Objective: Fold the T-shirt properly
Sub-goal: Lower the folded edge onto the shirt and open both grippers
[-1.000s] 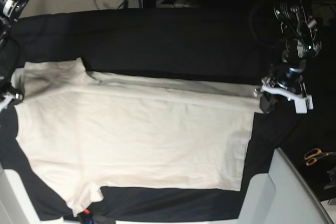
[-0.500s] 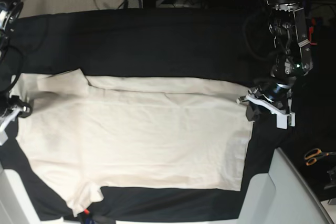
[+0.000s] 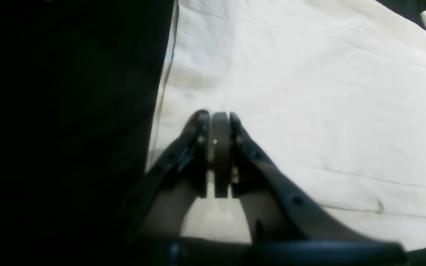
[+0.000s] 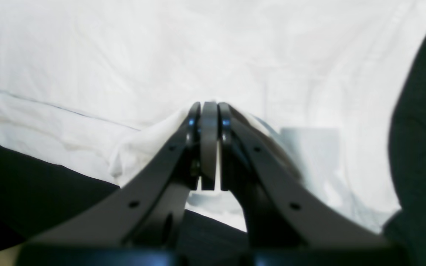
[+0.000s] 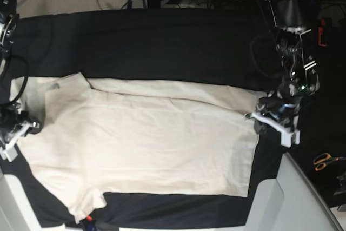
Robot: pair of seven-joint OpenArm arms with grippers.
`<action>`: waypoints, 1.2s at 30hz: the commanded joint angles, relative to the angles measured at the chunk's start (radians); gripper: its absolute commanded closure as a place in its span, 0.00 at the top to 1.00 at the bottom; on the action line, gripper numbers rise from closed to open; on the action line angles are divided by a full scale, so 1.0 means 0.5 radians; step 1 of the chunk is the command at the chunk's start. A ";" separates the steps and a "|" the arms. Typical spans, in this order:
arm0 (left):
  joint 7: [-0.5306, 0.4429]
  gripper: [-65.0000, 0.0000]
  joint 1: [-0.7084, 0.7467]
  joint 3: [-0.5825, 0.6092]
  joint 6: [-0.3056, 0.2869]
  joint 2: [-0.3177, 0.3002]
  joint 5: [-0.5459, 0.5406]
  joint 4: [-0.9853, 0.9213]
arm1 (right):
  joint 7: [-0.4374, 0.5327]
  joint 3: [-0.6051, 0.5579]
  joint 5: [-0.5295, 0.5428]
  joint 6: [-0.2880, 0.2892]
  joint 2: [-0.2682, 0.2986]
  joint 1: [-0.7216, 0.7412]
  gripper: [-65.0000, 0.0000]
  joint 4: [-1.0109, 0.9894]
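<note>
1. T-shirt (image 5: 146, 139) lay flat on the black table cloth (image 5: 162, 47).
2. Left gripper (image 5: 258, 116) and right gripper (image 5: 31, 126) were pinched shut, apparently on its far edge.
3. Best to carry both corners level and together.

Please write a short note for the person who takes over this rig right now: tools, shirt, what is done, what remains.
Left tool: shut, pinching the T-shirt at its far hem corner.
Right tool: shut on cloth at the collar end.
The shirt lies spread on the black table cloth, its far long edge turned over toward the near side.
Done: both ends gripped, first fold begun.
Left: carry that edge across, release, finish folding.
</note>
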 commanded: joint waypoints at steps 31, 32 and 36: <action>-0.341 0.00 -0.225 -0.009 -0.013 -0.019 -0.010 -0.382 | 0.610 -0.229 0.035 0.012 0.075 0.257 0.01 -0.327; -0.341 0.00 -0.237 -0.009 -0.013 -0.019 -0.010 -0.382 | 0.613 -0.235 0.035 0.012 0.075 0.257 0.01 -0.327; -0.341 0.00 -0.240 -0.006 -0.013 -0.041 -0.010 -0.391 | 0.650 -0.235 0.035 0.012 0.068 0.257 0.01 -0.327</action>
